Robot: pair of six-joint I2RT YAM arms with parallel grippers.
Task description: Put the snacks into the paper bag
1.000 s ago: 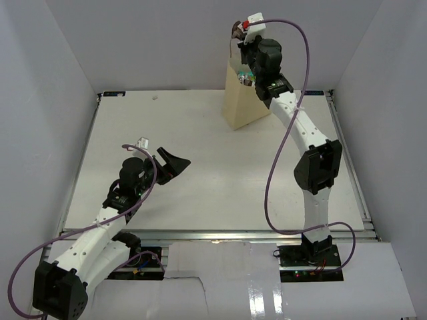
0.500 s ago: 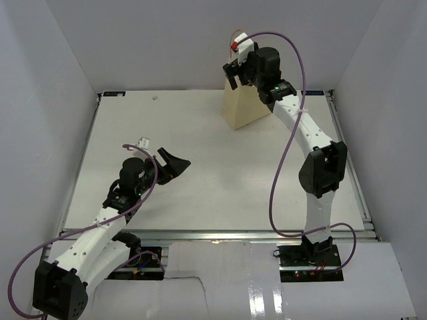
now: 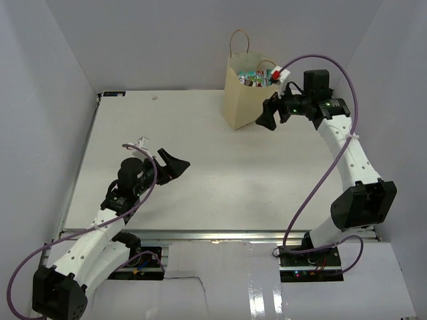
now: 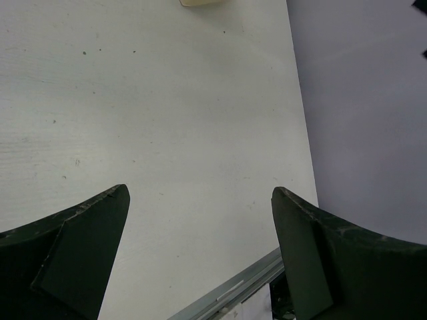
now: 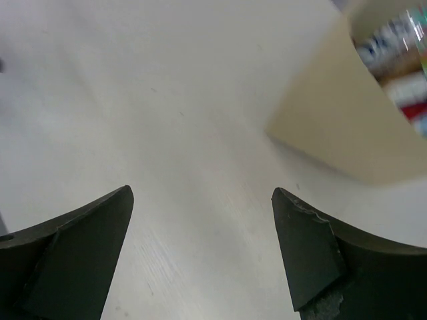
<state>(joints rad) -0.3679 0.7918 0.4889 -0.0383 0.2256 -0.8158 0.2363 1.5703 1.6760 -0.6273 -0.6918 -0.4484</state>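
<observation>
Several small shiny snack packets (image 3: 256, 76) show in the mouth of the upright cream-beige paper carrier bag (image 3: 240, 103) at the far edge of the white table (image 3: 220, 183), now that the right gripper (image 3: 269, 116) has swung off it to its right, jaws spread and empty (left gripper (image 3: 171, 164) too); packing looks finished.

The paper bag (image 3: 241, 100) stands far back on the table (image 3: 213, 180), right of the middle, with snacks (image 3: 257, 77) in it. The right gripper (image 3: 269, 119) is just right of it.
</observation>
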